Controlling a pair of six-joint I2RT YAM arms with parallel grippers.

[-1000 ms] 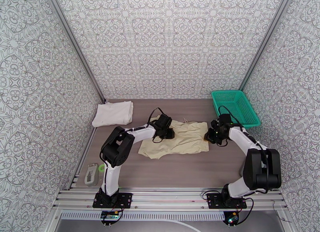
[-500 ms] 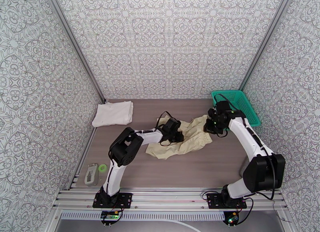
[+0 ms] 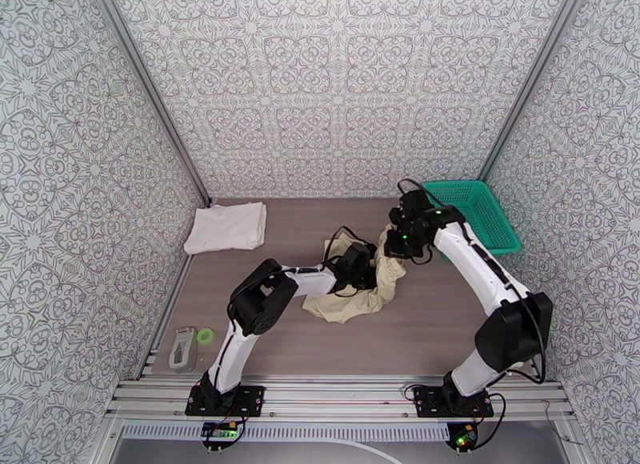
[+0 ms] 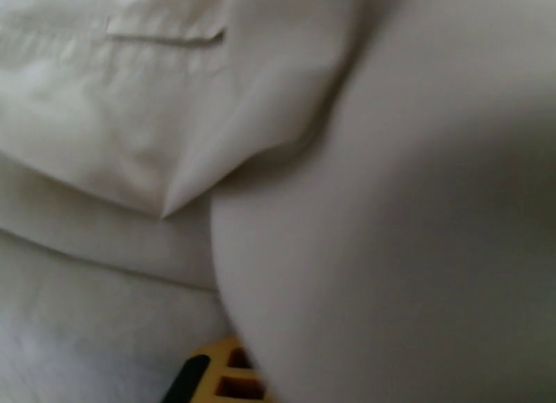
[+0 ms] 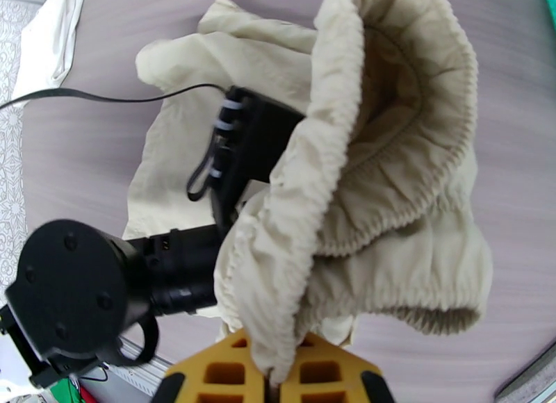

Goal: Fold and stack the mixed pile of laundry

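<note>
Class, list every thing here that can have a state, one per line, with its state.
white T-shirt: folded, lying flat at the table's far left.
beige shorts: bunched, waistband lifted off the table.
right gripper: shut on the shorts' waistband.
left gripper: buried in the shorts; open or shut cannot be told.
green basket: upright, nothing seen inside.

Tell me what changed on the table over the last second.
The right gripper, shut on the waistband of the shorts, rose and swung left, carrying that edge over toward the left gripper, which moved right. The shorts went from lying flat to a bunched, half-folded heap. The white T-shirt and green basket stayed put.
</note>
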